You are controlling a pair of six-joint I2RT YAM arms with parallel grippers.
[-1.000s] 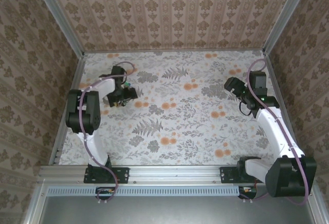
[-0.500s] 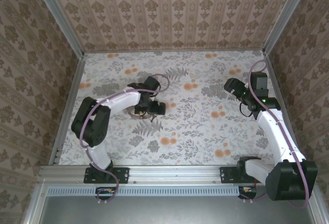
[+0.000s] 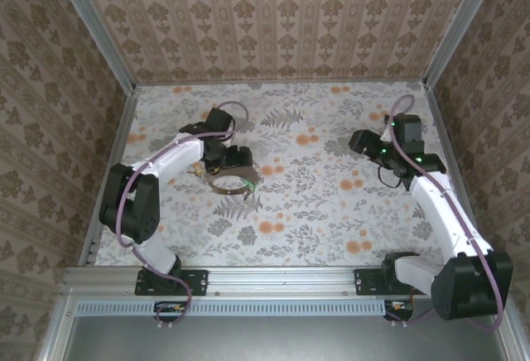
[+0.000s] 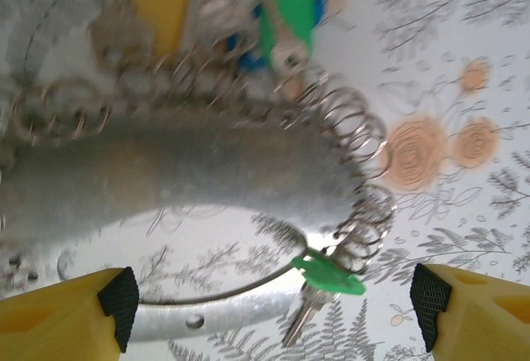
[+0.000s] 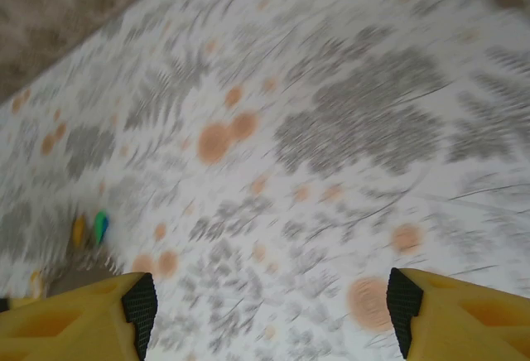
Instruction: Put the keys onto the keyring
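Observation:
The keyring [image 3: 230,184] is a brown oval loop lying on the floral table left of centre. My left gripper [image 3: 232,165] hangs just above its far side. In the left wrist view the keyring [image 4: 182,175] is a blurred silvery band wound with wire coils. A green-headed key [image 4: 333,276] hangs on it, and more keys [image 4: 286,9] with green, yellow and blue heads cluster beyond. My left gripper [image 4: 273,305] is open, with its yellow fingers [image 4: 58,315] wide apart on either side of the loop. My right gripper [image 3: 358,142] is far off to the right, and in its own wrist view my right gripper [image 5: 269,303] is open over bare table.
Patterned walls and metal rails [image 3: 114,162] box in the table on three sides. The right wrist view is motion-blurred, with tiny yellow and green key heads [image 5: 89,228] far off to the left. Open floral tabletop [image 3: 306,187] lies between the two arms.
My left arm swung from the far left toward the middle, then drew back a little over the keyring. My right gripper shifted slightly to the left.

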